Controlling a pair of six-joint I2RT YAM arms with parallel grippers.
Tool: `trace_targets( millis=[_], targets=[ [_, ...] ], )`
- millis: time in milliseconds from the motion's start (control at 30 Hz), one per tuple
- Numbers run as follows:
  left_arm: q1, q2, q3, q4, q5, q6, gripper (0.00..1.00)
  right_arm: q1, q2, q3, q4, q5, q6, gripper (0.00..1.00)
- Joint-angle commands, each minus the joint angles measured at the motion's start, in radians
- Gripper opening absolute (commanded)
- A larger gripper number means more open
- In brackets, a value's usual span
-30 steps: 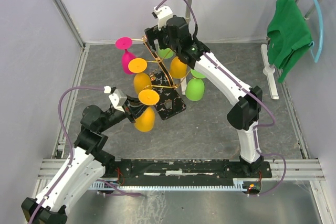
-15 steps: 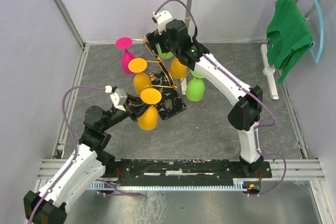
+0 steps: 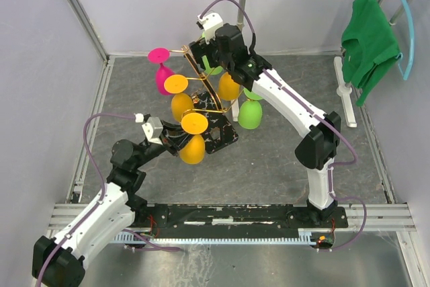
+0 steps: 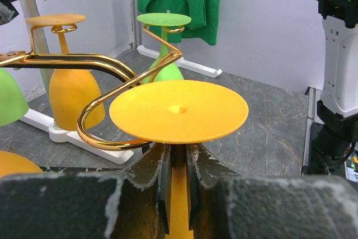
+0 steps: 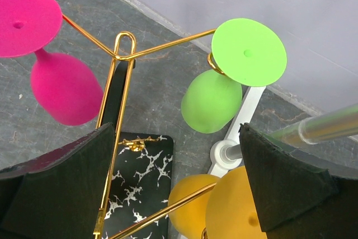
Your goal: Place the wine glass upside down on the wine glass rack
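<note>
Change, left arm: against the frame a second ago, the left arm is seen drawn further toward the centre of the top view, its elbow shifted right.
Change, glass: the orange wine glass point(image 3: 193, 147) has been carried slightly up and to the right, closer to the wine glass rack point(image 3: 201, 96).
Change, right arm: the right gripper point(image 3: 209, 50) has been moved a little to the right above the rack top.
Left jaws: the left gripper point(image 4: 178, 166) is closed narrowly on the glass stem, which is pinched between both fingers point(image 4: 162, 172) in the left wrist view.
Glass attitude: the glass is held upside down, its foot point(image 4: 179, 110) uppermost and level, the bowl hanging below.
Glass and rack: a gold scroll arm point(image 4: 92, 130) is curled just beside and under the left edge of the foot. Whether the stem sits inside the curl cannot be told.
Right jaws: the right gripper is spread wide, with nothing held or touched. In the right wrist view its fingers point(image 5: 61, 186) are seen on either side of the rack's top loop point(image 5: 124, 46).
Rack: it stands at the centre of the top view on its black marbled base point(image 3: 223, 136).
Other glasses: a pink glass point(image 3: 163, 78) hangs at the upper left of the rack and a green glass point(image 3: 250, 115) at its right.
</note>
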Motion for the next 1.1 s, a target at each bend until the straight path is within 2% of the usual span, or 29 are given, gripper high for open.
trace_targets(
  millis=[0,600,1067],
  targets=[
    [0.007,0.010,-0.041,0.107,-0.095,-0.022,0.03,-0.005,-0.053,-0.010,0.032,0.009,-0.020,1.00],
    [0.007,0.024,-0.130,0.267,-0.181,-0.054,0.03,-0.010,-0.051,-0.022,0.030,0.005,-0.028,1.00],
    [0.006,0.177,-0.100,0.417,-0.171,-0.053,0.03,-0.012,-0.045,-0.019,0.035,0.007,-0.035,1.00]
  ],
)
